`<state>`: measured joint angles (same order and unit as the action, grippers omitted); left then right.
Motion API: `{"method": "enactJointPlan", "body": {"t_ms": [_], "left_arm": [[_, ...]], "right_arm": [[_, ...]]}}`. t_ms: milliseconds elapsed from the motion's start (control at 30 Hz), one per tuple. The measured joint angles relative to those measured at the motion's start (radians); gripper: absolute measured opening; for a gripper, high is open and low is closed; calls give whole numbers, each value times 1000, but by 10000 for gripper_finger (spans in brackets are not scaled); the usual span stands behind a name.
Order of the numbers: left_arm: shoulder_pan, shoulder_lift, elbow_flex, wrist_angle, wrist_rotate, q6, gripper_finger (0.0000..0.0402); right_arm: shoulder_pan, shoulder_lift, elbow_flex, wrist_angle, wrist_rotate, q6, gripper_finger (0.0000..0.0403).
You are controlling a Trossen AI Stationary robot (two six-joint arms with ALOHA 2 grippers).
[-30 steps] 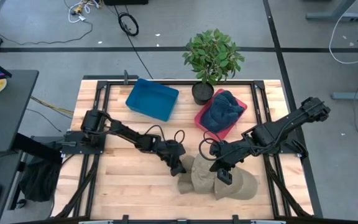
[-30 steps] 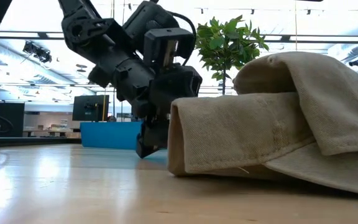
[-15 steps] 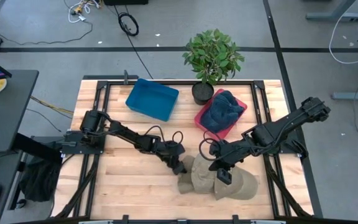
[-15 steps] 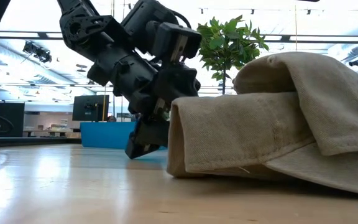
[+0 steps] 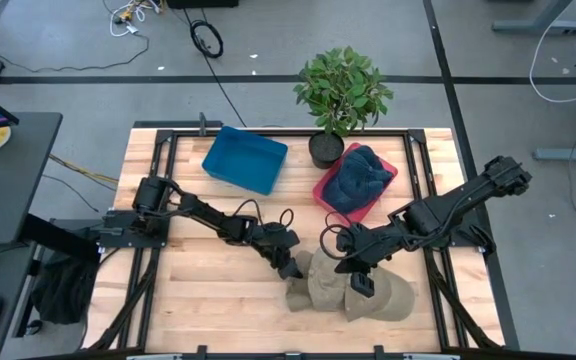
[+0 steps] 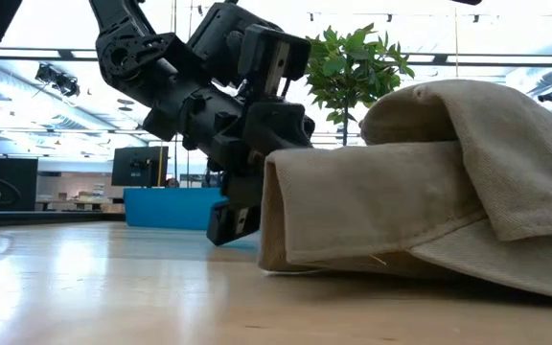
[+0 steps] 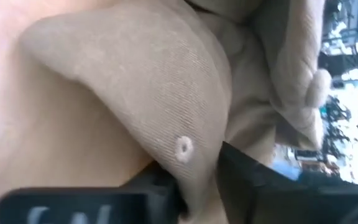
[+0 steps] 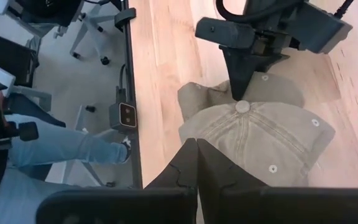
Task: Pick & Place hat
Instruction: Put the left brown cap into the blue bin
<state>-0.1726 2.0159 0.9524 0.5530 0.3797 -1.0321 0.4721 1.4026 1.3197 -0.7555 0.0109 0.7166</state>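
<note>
A tan cloth hat [image 5: 353, 292] lies crumpled on the wooden table near its near edge, with its brim and lower folds [image 6: 401, 201] resting on the wood. My left gripper [image 5: 290, 266] is at the hat's left edge, low over the table, closing on its fabric. My right gripper [image 5: 361, 285] hangs above the hat's crown [image 8: 260, 143] with its fingers [image 8: 192, 149] shut together and pointing down. A blue hat [image 5: 358, 175] sits in a red tray. My left gripper is closing on a fold of the hat's crown fabric [image 7: 194, 171] between its two fingers, just beside an eyelet [image 7: 183, 147]. It comes in low and slanting from the table's left. The hat stays on the table. My right gripper: I cannot tell whether its shut fingertips touch the crown.
A blue bin [image 5: 245, 158] and a potted plant [image 5: 343, 95] stand at the far edge, with the red tray [image 5: 388, 165] beside the plant. Bare wood lies to the left of the hat. In the right wrist view a person's legs [image 8: 55, 149] show beyond the table's edge.
My left gripper tipped and swung slightly away from the hat's left edge. It then came back in against that edge, a little higher off the wood. The hat and my right gripper have stayed nearly where they were.
</note>
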Motion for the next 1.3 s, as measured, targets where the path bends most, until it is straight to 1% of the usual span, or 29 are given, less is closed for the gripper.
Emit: {"method": "enactJointPlan", "body": {"t_ms": [100, 133, 167, 400, 633, 733, 900, 1300], "left_arm": [[0, 0, 0, 6, 60, 0, 28], [0, 0, 0, 9, 82, -1, 15], [0, 0, 0, 16, 103, -6, 11], [2, -3, 2, 122, 263, -62, 5], [32, -5, 2, 294, 388, -175, 5], [52, -5, 3, 387, 417, -228, 4], [87, -19, 3, 515, 423, -267, 4], [154, -172, 3, 512, 495, -266, 3]], "right_arm": [[0, 0, 0, -6, 0, -3, 2], [0, 0, 0, -10, 0, -10, 2], [0, 0, 0, -13, 0, -19, 2], [0, 0, 0, -24, 0, -55, 2], [0, 0, 0, -31, 0, -74, 2], [1, 1, 0, -45, 0, -76, 2], [1, 1, 0, -72, 22, -78, 2], [1, 1, 0, -86, 47, -97, 2]]}}
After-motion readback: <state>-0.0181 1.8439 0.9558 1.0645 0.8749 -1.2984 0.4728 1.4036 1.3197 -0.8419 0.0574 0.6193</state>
